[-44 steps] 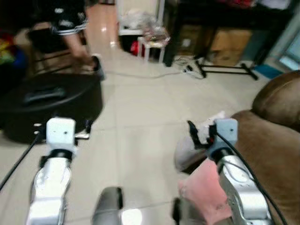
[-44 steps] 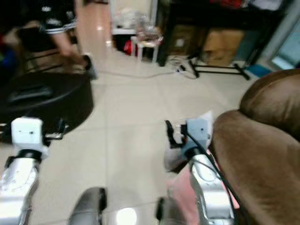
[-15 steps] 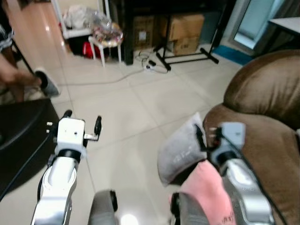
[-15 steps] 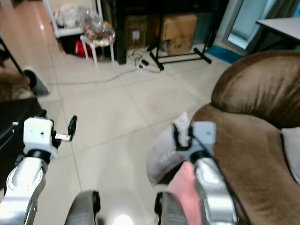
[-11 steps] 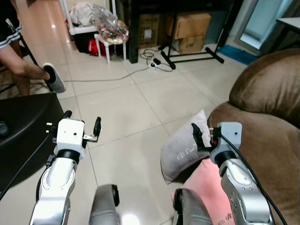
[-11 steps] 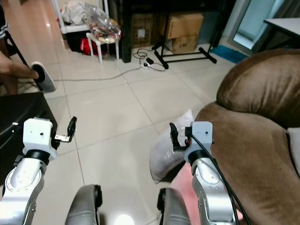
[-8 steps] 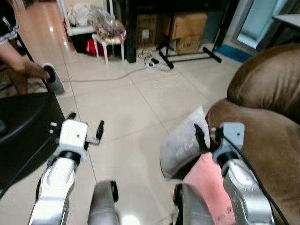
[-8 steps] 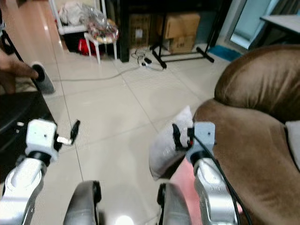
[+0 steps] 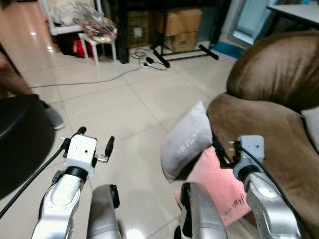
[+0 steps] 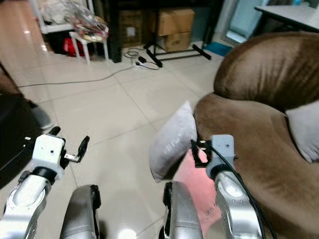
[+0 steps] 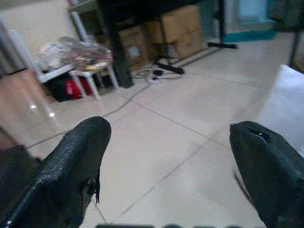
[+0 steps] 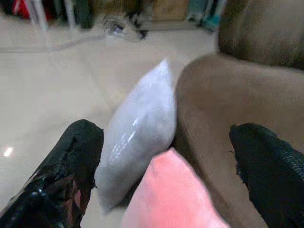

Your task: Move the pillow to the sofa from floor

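A grey pillow [image 9: 185, 142] stands on edge on the tiled floor, leaning against the front of the brown sofa [image 9: 271, 94]. A pink pillow [image 9: 222, 186] lies flat on the floor beside it, at the sofa's foot. My right gripper [image 9: 223, 152] is open, held low over the pink pillow and just right of the grey one; in the right wrist view its fingers [image 12: 71, 161] spread wide with both pillows ahead. My left gripper [image 9: 94, 139] is open over bare tiles to the left, holding nothing.
A black round piece of furniture [image 9: 20, 139] sits at the left, a person's shoe [image 9: 52, 117] beside it. Farther back are a white stool [image 9: 97, 37], cardboard boxes [image 9: 182, 20], a black stand [image 9: 184, 50] and a cable [image 9: 99, 81]. Another grey cushion [image 10: 304, 129] lies on the sofa.
The camera has swung right and closer to the sofa. My right gripper now sits lower, beside the grey pillow and over the pink one. Both grippers stay open.
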Available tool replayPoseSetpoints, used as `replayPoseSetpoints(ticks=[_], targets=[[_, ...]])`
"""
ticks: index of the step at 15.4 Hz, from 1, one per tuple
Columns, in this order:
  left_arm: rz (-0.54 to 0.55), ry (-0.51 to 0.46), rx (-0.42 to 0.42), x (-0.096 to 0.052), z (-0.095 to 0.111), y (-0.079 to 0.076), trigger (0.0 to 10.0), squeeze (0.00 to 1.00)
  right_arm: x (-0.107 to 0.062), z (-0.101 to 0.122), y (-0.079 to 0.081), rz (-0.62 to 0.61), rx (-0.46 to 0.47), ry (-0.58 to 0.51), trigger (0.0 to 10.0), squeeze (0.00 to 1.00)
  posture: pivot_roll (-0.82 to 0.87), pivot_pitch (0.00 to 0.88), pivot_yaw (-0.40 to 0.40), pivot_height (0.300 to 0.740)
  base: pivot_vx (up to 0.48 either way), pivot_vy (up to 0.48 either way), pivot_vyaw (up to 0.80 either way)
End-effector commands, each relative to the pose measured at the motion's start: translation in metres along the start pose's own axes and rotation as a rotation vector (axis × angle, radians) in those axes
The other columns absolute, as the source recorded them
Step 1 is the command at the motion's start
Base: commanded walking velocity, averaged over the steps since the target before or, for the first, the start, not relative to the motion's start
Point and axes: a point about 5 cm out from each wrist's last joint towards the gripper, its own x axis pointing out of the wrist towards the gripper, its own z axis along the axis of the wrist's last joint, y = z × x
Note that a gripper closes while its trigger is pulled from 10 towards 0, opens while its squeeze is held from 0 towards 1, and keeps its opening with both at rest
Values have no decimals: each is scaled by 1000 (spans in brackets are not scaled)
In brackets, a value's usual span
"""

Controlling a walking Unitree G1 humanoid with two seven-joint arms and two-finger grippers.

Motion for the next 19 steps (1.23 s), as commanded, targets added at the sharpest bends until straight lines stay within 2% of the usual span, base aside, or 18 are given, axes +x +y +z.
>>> replayPoseSetpoints(ticks=[1, 3, 6, 8, 9, 10, 11, 13, 14, 17, 19], targets=[[-55, -1, 4, -3, 3, -4, 10000, 0, 12, -3, -6, 31, -59, 50, 10000, 1000, -66, 104, -51, 510, 0, 0, 0], [-102, 1, 3, -4, 4, -6, 10000, 0, 29, -11, -12, 49, -132, 132, 10000, 1000, -92, 144, -21, 510, 0, 0, 0], [-189, -6, 8, -4, 8, -10, 10000, 0, 49, -15, -23, 19, -144, 209, 10000, 1000, -80, 203, -16, 510, 0, 0, 0], [-262, -4, 20, -13, 13, -14, 10000, 0, 59, -22, -28, 9, -156, 281, 10000, 1000, -38, 254, -42, 510, 0, 0, 0], [-328, 8, 17, -22, 15, -16, 10000, 0, 63, -28, -33, -21, -215, 328, 10000, 1000, -22, 275, -51, 510, 0, 0, 0], [-349, 14, 18, -27, 16, -17, 10000, 0, 64, -30, -35, -37, -227, 347, 10000, 1000, -10, 295, -54, 510, 0, 0, 0], [-374, 25, 10, -35, 18, -17, 10000, 0, 64, -33, -36, -44, -251, 378, 10000, 0, -3, 311, -55, 510, 0, 0, 0], [-402, 46, 7, -45, 18, -16, 10000, 0, 64, -39, -38, -68, -282, 420, 10000, 0, 2, 333, -55, 510, 0, 0, 0], [-402, 58, 12, -49, 18, -16, 10000, 0, 65, -39, -39, -107, -266, 414, 10000, 0, 10, 342, -58, 510, 0, 0, 0], [-389, 83, 17, -58, 21, -11, 10000, 0, 66, -41, -38, -191, -291, 401, 10000, 0, 34, 356, -63, 510, 0, 0, 0], [-395, 100, 20, -63, 23, -9, 10000, 0, 65, -45, -35, -224, -352, 413, 2863, 0, 42, 368, -58, 510, 0, 0, 0]])
